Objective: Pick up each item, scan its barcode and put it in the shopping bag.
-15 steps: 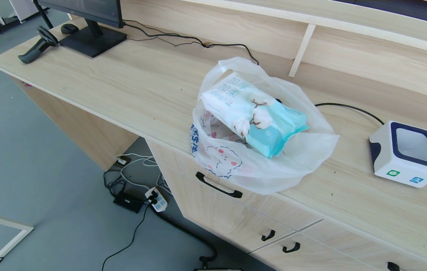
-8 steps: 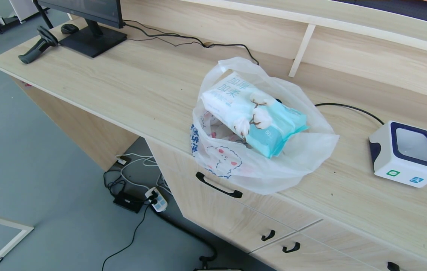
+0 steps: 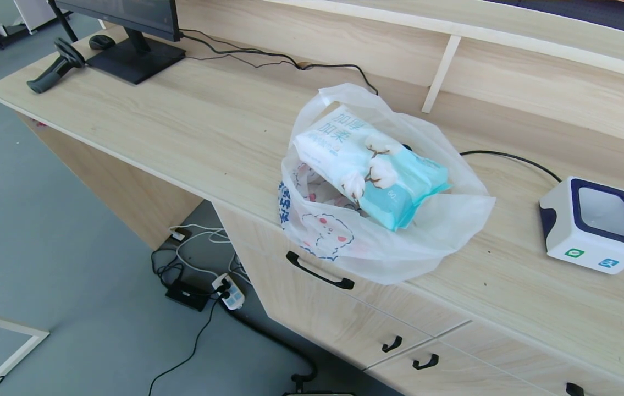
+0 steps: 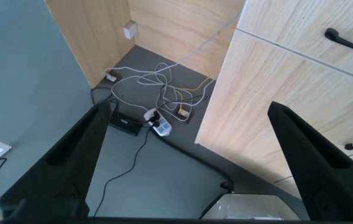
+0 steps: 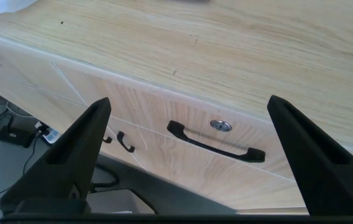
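At the far left of the tabletop [image 3: 180, 126], a gun scanner [image 3: 50, 69] lies beside a mouse [image 3: 101, 41] and a monitor foot [image 3: 136, 55]. They are well apart from the work and block nothing.

The left gripper [image 4: 187, 106] hangs low, off the tabletop's front, over the floor and a power strip [image 4: 158, 124] with tangled leads. Its fingers [image 4: 71, 162] are spread wide and hold nothing; it looks parked clear of the bag.

Mid-tabletop, the bag [image 3: 427, 242] slumps at the front edge, above a drawer handle [image 3: 320, 271]. Its mouth is wide open, which would let items drop in easily. The pack [image 3: 372, 170] lies inside it, tilted, on other contents that show only dimly through the plastic.

A cable [image 3: 504, 155] runs from beside the bag to the scanner [image 3: 592, 223], which sits near the right. Its window faces up, so an item can be passed over it.

The right gripper [image 5: 189, 99] hovers by the tabletop's front edge, above the drawer fronts, with its fingers spread and empty.

With the pack bagged, the task looks close to finished.
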Controlling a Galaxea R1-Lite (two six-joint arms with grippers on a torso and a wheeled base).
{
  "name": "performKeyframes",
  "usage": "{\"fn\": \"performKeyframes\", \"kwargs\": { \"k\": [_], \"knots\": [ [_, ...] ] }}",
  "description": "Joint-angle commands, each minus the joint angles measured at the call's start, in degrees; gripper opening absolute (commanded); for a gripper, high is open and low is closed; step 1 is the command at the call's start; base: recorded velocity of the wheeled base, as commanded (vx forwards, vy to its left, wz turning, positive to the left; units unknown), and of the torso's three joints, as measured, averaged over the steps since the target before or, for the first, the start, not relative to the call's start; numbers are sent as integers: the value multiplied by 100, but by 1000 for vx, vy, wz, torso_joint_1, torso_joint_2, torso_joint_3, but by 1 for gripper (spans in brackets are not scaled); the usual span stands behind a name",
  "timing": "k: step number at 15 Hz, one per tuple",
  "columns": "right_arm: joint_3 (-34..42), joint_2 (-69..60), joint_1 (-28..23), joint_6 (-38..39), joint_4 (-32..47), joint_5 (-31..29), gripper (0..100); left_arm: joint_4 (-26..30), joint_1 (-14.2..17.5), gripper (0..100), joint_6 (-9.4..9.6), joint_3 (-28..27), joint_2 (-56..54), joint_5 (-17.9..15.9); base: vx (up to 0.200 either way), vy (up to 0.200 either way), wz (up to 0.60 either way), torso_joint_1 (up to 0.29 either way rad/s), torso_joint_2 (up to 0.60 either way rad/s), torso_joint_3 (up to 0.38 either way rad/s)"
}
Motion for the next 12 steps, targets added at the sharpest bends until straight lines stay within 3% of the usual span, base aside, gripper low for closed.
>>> {"fn": "performKeyframes", "kwargs": {
  "k": [1,4,6,12],
  "knots": [
    [0,9,0,-1,3,1,100,1,-1,100,2,0,9,1,0,0,0,0,0,0],
    [0,9,0,60,-6,-8,100,-8,-1,100,2,0,9,1,0,0,0,0,0,0],
    [-9,9,0,-361,20,36,100,-8,-1,100,2,0,9,1,0,0,0,0,0,0],
    [0,9,0,-36,3,45,100,1,-1,100,2,0,9,1,0,0,0,0,0,0]
  ]
}}
